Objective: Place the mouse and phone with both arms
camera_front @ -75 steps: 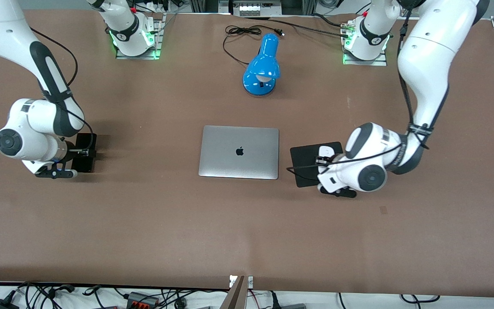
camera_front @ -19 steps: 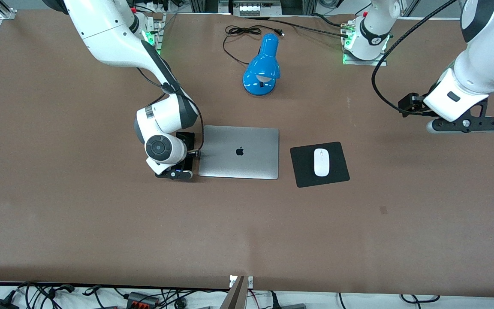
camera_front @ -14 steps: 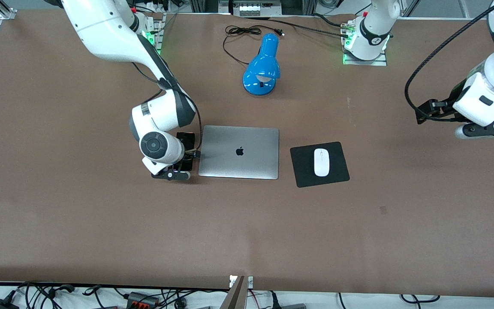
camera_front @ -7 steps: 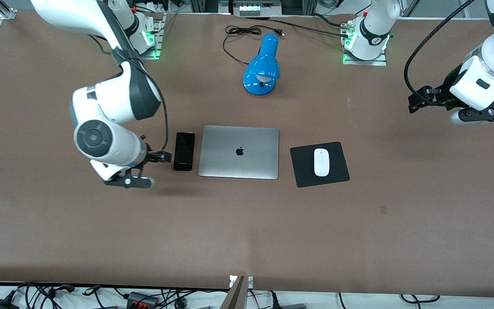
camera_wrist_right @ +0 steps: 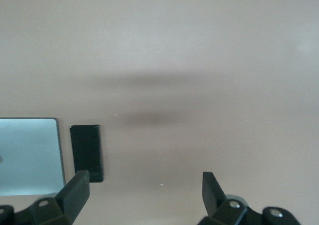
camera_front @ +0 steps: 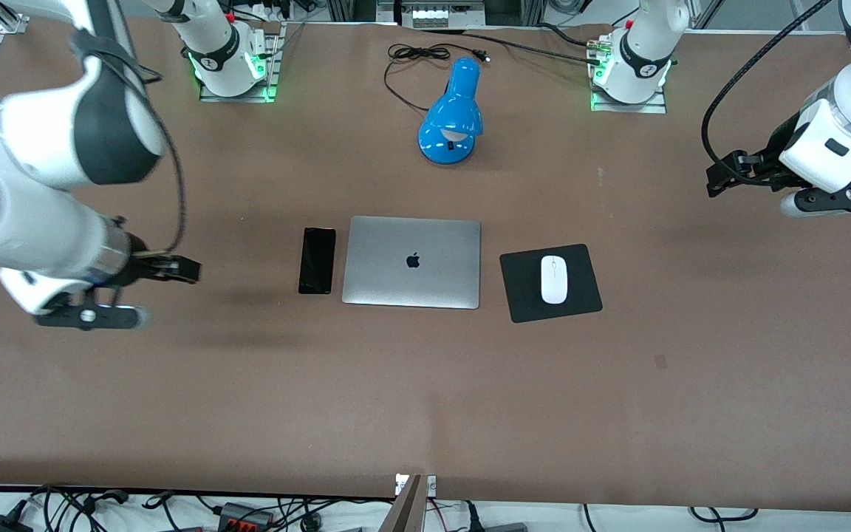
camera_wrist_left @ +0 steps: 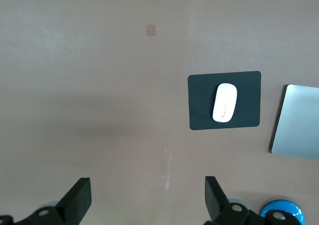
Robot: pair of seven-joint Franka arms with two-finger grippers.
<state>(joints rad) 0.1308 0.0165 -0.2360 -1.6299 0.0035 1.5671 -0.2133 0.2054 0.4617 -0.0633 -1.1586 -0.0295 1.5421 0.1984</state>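
front view: the mouse (camera_front: 555,279) lies on the black mouse pad (camera_front: 521,288), and the phone (camera_front: 317,260) lies flat just beside the closed laptop (camera_front: 411,261), at its edge toward the right arm's end of the table. the right gripper (camera_front: 174,269) hangs over bare table (camera_front: 425,399) toward the right arm's end, well apart from the phone, with nothing in it. the left gripper (camera_front: 725,174) is over bare table toward the left arm's end, well apart from the mouse, also holding nothing. both wrist views show the fingers (camera_wrist_right: 76,191) (camera_wrist_left: 79,200) spread wide, only their tips in frame. the laptop is cut off at the edge of both wrist views. farthest from the camera, the blue lamp (camera_front: 453,112) lies between the arm bases.
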